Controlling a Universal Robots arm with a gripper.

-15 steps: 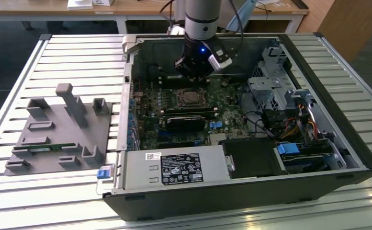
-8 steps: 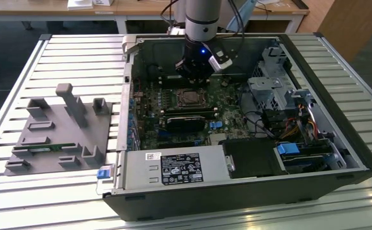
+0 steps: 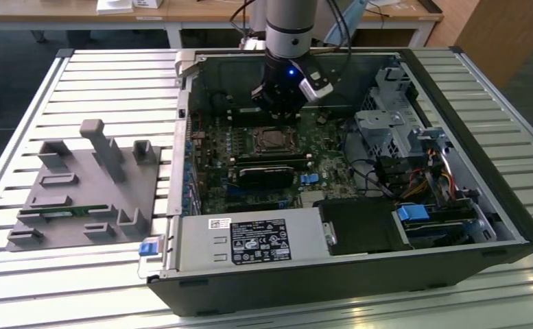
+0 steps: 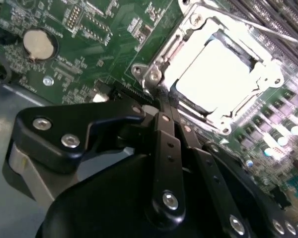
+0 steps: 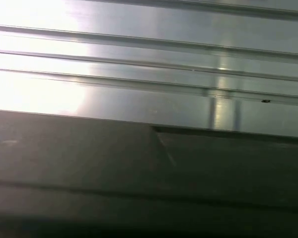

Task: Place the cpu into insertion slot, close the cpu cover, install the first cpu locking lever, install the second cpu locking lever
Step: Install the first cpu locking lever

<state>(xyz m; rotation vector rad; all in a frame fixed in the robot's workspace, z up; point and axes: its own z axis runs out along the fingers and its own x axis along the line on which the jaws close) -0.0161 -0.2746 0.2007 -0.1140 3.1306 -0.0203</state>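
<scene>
- Nearest the lens in the second wrist view: black gripper (image 4: 161,106) linkage, fingers (image 4: 165,130) drawn together at the tip, clamped on nothing visible.
- Just past the tip: insertion slot (image 4: 161,62) on the green motherboard (image 4: 89,59), silvery rim, screws at the corners.
- cpu (image 4: 213,74) sits in the slot, top glaring white under the light.
- cpu cover (image 4: 268,74) frame looks down around the chip; hard to be sure through the glare.
- Thin locking lever (image 4: 268,30) wire runs past the far side of the socket; latched or not, cannot tell.
- Exterior view: arm (image 3: 289,27) upright inside the open pc case (image 3: 468,103), gripper (image 3: 280,110) just above the socket (image 3: 271,139).
- Grey fixture (image 3: 83,192) well apart on the slatted surface (image 3: 28,103).
- Judgement: placing seems done, work is at cover/lever stage; next calls for a fine push on a thin lever.
</scene>
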